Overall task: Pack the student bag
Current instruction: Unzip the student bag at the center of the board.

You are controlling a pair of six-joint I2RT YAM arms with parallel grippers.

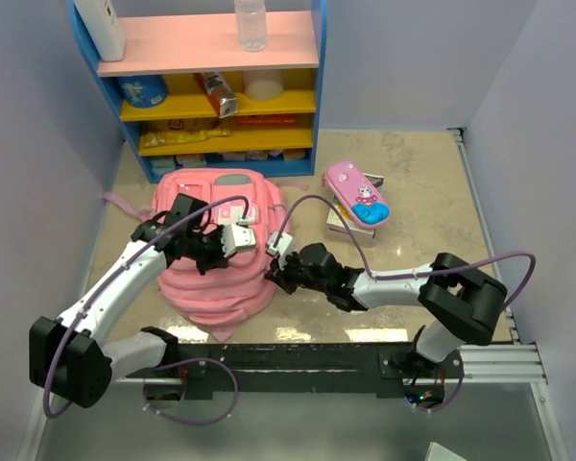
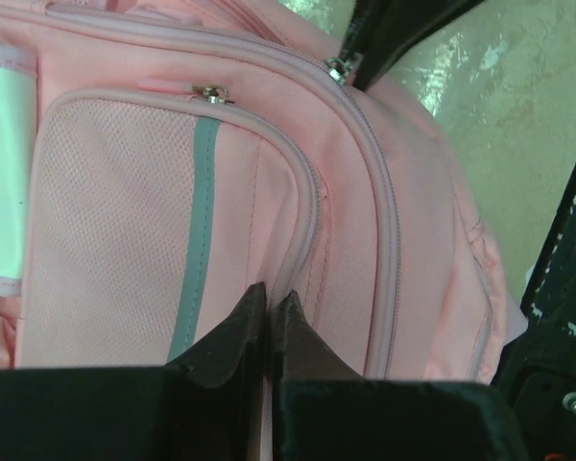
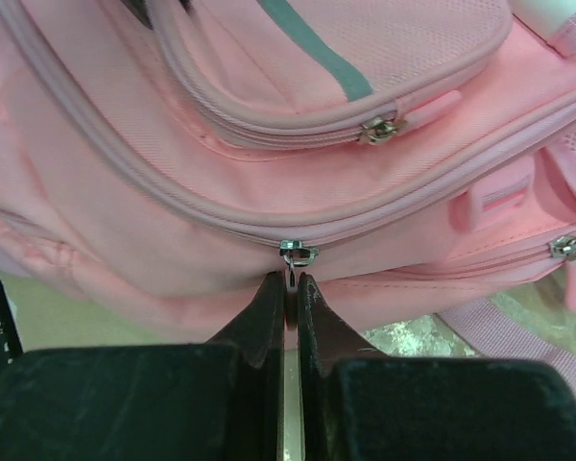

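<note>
Beige tabletop (image 1: pixel 413 192): 1 student bag (image 1: pixel 211 288); L tool (image 2: pixel 269 303) pinching fabric, R tool (image 3: pixel 291 283) clamping zip pull (image 3: pixel 298 254).

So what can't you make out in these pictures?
Inside the bag: every view, its fabric covers it.
Tab of the zip pull: right wrist view, the right tool clamps over it.
Whether the left tool pinches fabric: left wrist view, its tips hide that.
Labels on the shelf: top view, too small.
</note>
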